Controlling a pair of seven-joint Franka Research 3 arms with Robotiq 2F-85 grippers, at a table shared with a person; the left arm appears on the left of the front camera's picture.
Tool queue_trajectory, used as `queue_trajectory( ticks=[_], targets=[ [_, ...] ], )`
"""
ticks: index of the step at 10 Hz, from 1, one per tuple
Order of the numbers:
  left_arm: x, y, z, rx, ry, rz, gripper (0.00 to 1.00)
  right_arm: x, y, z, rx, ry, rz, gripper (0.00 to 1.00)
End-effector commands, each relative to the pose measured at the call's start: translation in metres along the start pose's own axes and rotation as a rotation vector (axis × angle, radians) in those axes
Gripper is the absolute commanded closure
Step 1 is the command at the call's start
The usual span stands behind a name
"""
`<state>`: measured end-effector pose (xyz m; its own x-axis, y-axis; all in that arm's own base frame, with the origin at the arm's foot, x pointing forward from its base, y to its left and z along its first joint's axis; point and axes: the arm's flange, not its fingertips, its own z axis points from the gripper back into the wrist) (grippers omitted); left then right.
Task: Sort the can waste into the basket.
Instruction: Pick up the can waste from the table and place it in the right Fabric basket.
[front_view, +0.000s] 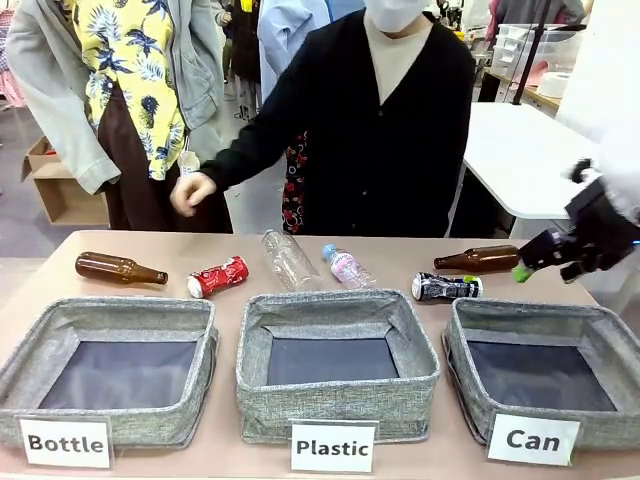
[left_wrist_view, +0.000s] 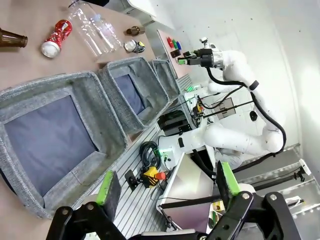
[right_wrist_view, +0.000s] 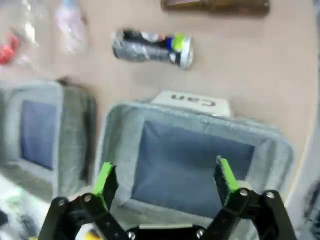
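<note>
Red and squashed, the red can (front_view: 217, 277) lies on its side on the counter (front_view: 400, 250), behind the gap between the Bottle basket (front_view: 160, 420) and the Plastic basket (front_view: 262, 405). The black can (front_view: 446, 287), squashed too, lies just behind the far left corner of the Can basket (front_view: 465, 385). Both cans are outside that basket.

A brown bottle (front_view: 478, 261) lies right behind the black can. Another brown bottle (front_view: 118, 268) lies far off to the left. Two clear bottles (front_view: 288, 258) lie between the cans.

The right jaws hang in the air near the first brown bottle's end, spread wide and holding nothing. The left jaws are spread wide too, up high, holding nothing.

A person's hand (front_view: 191, 192) is curled up in the air past the counter's far edge, touching nothing.
</note>
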<state>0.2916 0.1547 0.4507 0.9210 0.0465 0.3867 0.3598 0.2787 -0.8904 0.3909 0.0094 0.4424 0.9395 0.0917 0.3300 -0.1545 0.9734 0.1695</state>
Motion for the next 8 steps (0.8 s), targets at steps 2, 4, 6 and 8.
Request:
queue_trajectory(
  ticks=[2,4,6,8],
  targets=[
    [-0.002,-0.001,0.003,-0.007,0.008,-0.023,0.0,0.0,0.0,0.0,0.0,0.0,0.0,0.0],
    [-0.002,-0.001,0.003,-0.007,0.008,-0.023,0.0,0.006,0.011,0.0,-0.057,-0.022,0.062,0.0],
    [-0.002,-0.001,0.003,-0.007,0.008,-0.023,0.0,0.069,0.035,-0.018,-0.044,0.001,0.343,0.0],
    [-0.002,-0.001,0.003,-0.007,0.008,-0.023,0.0,0.115,0.045,-0.038,0.178,0.089,0.833,0.0]
  ],
)
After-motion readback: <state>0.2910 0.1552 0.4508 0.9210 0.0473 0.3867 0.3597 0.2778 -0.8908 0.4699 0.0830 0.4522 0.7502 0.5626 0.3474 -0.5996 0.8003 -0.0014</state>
